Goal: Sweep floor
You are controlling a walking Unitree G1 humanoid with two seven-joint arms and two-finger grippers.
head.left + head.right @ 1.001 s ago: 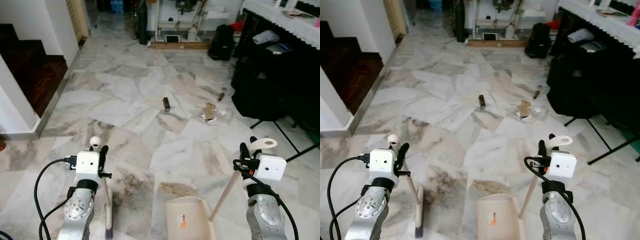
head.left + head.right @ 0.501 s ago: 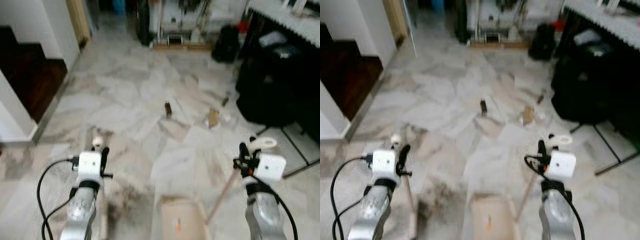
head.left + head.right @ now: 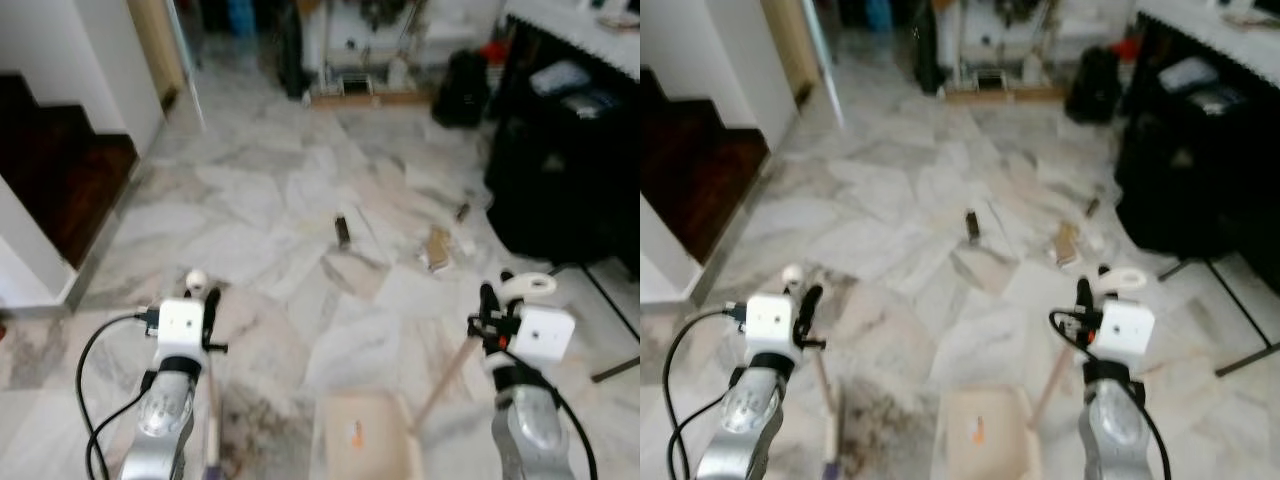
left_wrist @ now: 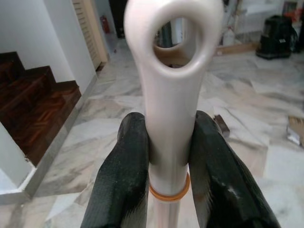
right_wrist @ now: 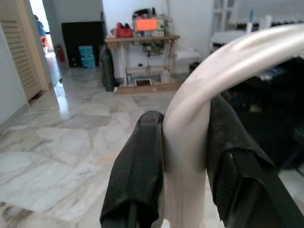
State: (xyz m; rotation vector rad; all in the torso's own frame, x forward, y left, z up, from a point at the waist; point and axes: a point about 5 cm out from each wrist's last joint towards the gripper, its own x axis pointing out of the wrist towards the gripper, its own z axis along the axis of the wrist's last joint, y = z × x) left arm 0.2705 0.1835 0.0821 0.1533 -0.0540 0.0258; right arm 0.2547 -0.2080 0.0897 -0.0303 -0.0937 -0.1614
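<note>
Clamping broom handle (image 4: 171,109), left gripper (image 4: 167,156); right gripper (image 5: 183,166) clamped on dustpan handle (image 5: 209,90); dustpan (image 3: 362,445) between arms

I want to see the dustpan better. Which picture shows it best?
The left eye view: the dustpan lies flat on the floor with its pole rising to the right gripper. The right eye view shows the same. The right wrist view shows just its handle clamped between the fingers.
</note>
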